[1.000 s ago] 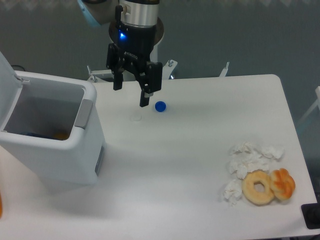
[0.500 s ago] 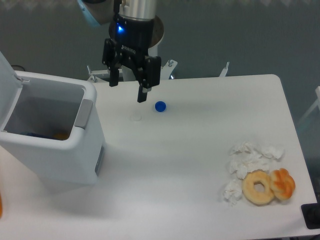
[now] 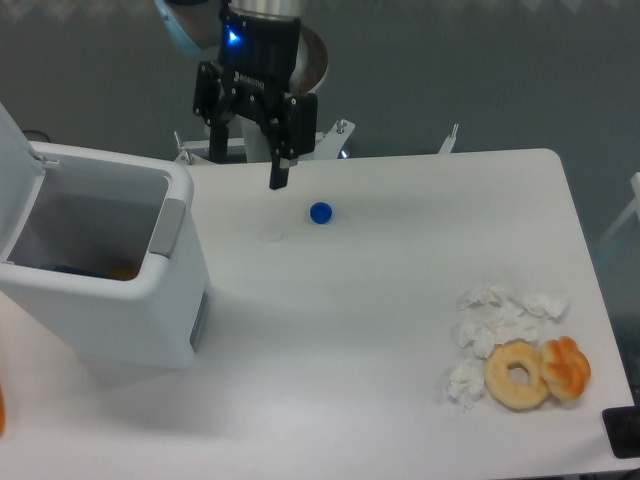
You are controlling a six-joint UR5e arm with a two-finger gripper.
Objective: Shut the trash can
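At the left of the frame I have the trash can (image 3: 110, 270) standing open on the bench (image 3: 380, 300), its light, stiff hinged lid (image 3: 14, 140) upright, best pushed near its top edge, while my empty gripper (image 3: 245, 150) hangs top-centre, fingers (image 3: 277, 170) apart.

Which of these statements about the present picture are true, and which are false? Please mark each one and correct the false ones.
1. The lid of the trash can is shut. False: the lid stands open and the inside is visible.
2. The gripper holds nothing, with its fingers apart. True.
3. A small blue bottle cap lies on the table. True.
4. The ring-shaped doughnut lies inside the trash can. False: it lies on the table beside crumpled tissues.
5. The gripper touches the lid. False: it hangs apart from it, above the table's far edge.
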